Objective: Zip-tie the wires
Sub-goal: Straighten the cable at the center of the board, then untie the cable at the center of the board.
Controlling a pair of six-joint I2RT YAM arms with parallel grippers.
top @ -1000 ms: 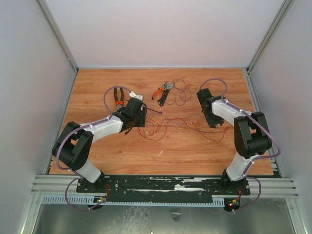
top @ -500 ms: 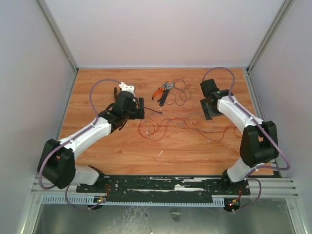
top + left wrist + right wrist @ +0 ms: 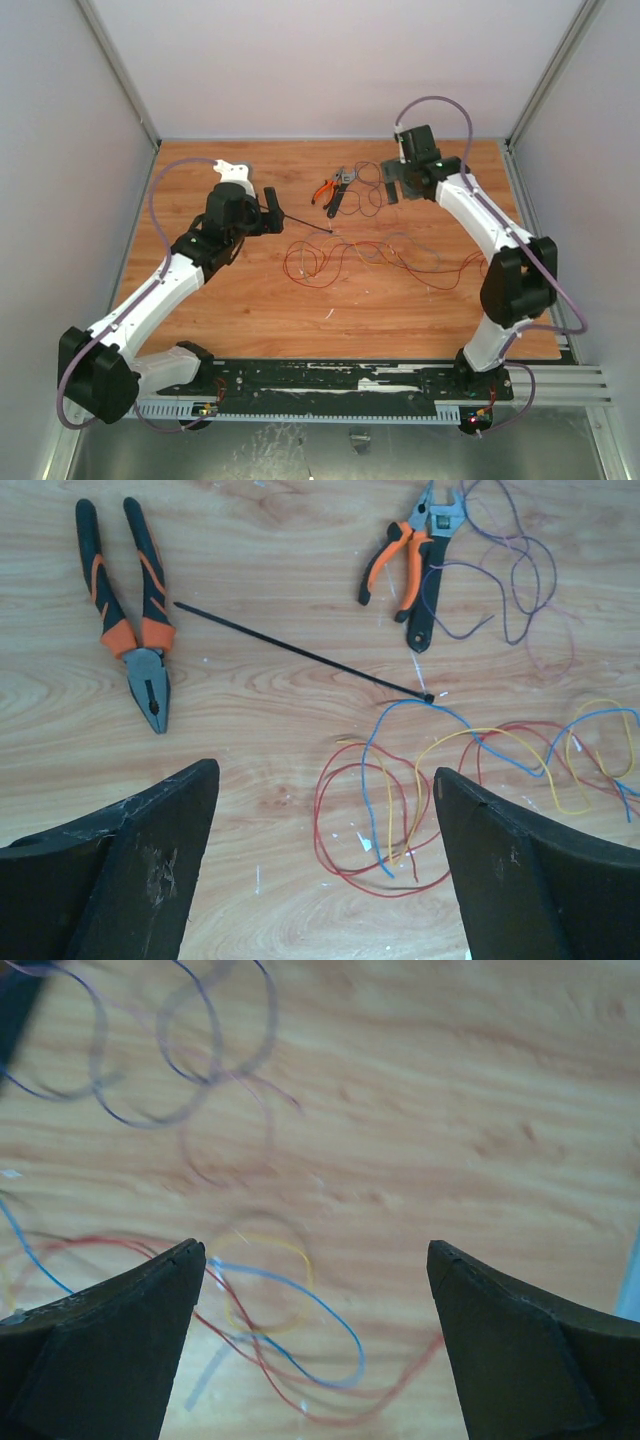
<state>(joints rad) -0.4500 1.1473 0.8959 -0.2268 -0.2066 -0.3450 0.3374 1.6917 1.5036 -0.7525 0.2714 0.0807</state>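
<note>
The wires (image 3: 345, 255) lie in a loose red, orange and blue tangle across the middle of the table. Their red loop (image 3: 317, 834) lies on the wood below and between my left fingers. A blue loop (image 3: 360, 1360) of them lies below my right fingers. The zip tie (image 3: 308, 222) is a thin black strip lying flat left of the tangle. It runs diagonally in the left wrist view (image 3: 300, 650), its head near a blue wire. My left gripper (image 3: 266, 208) (image 3: 322, 770) hovers open and empty beside the tie. My right gripper (image 3: 394, 184) (image 3: 315, 1245) hovers open and empty at the back.
Orange-handled pliers (image 3: 135, 630) lie left of the zip tie. A second, smaller pair (image 3: 324, 189) (image 3: 388, 565) and a black tool (image 3: 425, 580) lie at the back, among thin dark wire loops (image 3: 372, 190) (image 3: 190, 1070). White walls enclose the table on three sides.
Both grippers opened wide. The left arm stretched out and its gripper drew back to the left; the right gripper moved toward the back and left, near the dark loops.
</note>
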